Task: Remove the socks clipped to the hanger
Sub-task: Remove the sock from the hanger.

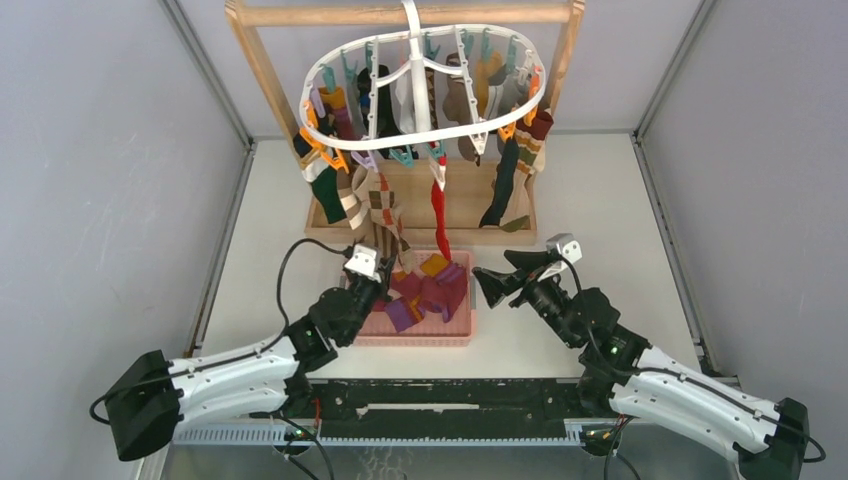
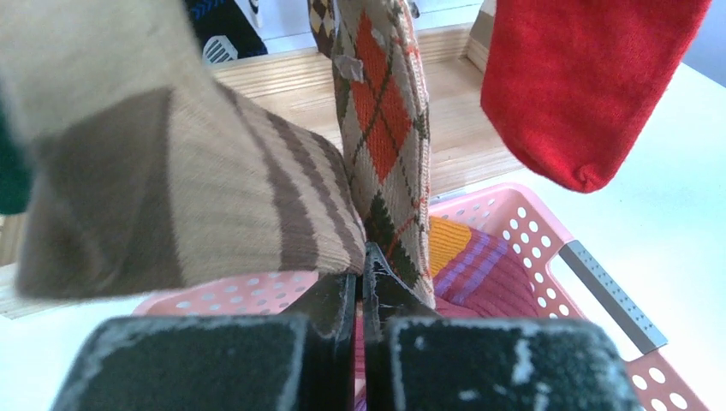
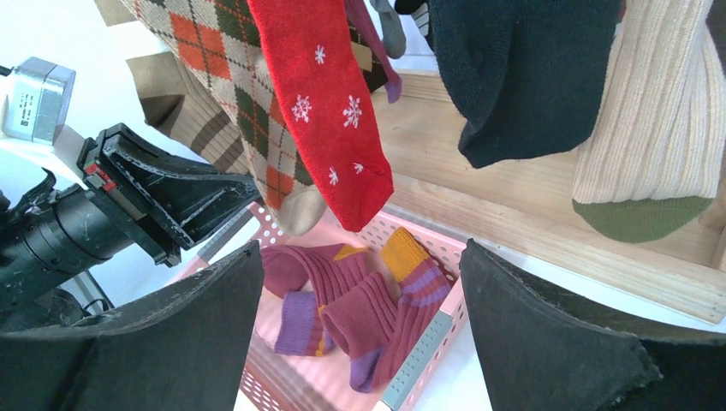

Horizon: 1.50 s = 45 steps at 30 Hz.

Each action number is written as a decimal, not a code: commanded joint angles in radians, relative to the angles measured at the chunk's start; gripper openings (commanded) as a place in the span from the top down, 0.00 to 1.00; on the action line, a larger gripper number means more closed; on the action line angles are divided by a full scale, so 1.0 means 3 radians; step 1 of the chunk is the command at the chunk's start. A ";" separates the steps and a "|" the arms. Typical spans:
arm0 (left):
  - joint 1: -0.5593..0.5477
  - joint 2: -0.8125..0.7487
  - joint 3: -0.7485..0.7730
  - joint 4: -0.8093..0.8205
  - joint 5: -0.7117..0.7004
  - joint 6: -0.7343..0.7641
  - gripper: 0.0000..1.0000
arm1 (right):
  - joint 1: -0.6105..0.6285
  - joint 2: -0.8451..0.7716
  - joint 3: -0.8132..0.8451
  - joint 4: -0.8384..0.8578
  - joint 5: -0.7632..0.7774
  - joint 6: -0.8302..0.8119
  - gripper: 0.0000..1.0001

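The white oval hanger (image 1: 440, 131) hangs from a wooden frame with several socks clipped round it. A brown argyle sock (image 1: 385, 205) (image 2: 385, 128) and a red sock (image 1: 440, 215) (image 3: 325, 111) dangle lowest at the front. My left gripper (image 1: 385, 280) (image 2: 366, 257) is shut, its tips right against the argyle sock's lower end, beside a beige striped sock (image 2: 214, 197). I see pink basket through the slit between the fingers and the striped sock pinched at their tips. My right gripper (image 1: 490, 266) (image 3: 360, 257) is open and empty, right of the basket, facing the hanging socks.
A pink perforated basket (image 1: 420, 340) (image 2: 531, 231) (image 3: 419, 360) under the hanger holds maroon, purple and mustard socks (image 3: 377, 300). The wooden frame stand (image 1: 400, 14) and its base board (image 3: 531, 205) are behind. Grey walls enclose the white table on both sides.
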 commanded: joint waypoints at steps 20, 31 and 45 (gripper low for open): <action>-0.0318 0.1556 0.1714 0.0083 -0.0189 0.0565 1.00 | -0.0015 -0.0884 -0.0010 -0.0637 0.0422 0.0102 0.09; -0.0328 0.2259 0.2528 -0.0147 -0.0140 0.0701 1.00 | -0.0026 -0.1151 -0.0018 -0.0918 0.0563 0.0167 0.09; -0.0321 0.2419 0.2753 -0.0344 -0.0228 0.0705 1.00 | -0.0029 -0.1172 -0.0017 -0.0917 0.0579 0.0182 0.09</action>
